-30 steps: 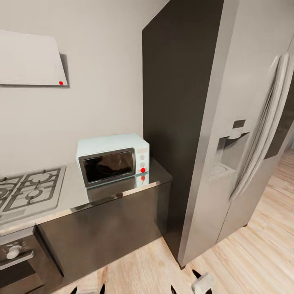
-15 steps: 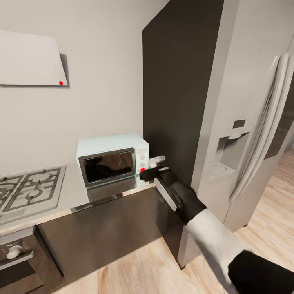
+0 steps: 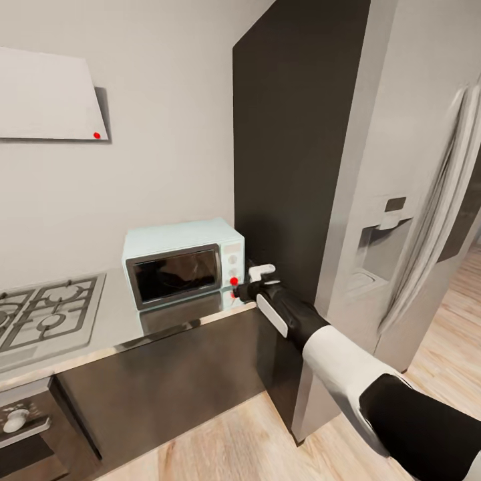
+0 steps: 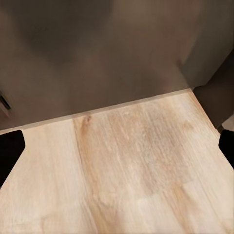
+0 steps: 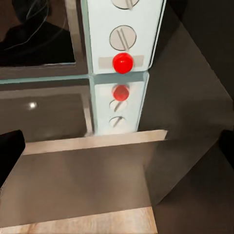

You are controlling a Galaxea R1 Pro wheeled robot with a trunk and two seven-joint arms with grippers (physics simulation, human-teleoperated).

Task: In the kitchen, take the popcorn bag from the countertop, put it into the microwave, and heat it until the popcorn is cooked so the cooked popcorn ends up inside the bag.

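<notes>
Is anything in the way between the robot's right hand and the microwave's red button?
No, nothing visible. The right gripper hangs just off the microwave, by its red button, with open air over the countertop between.

Microwave [image 3: 184, 262] control panel [image 5: 126, 36]: no legible text; knobs unmarked, red button only.
Fridge [image 3: 401, 200] dispenser: no readable label.
Elsewhere: no text seen.
</notes>
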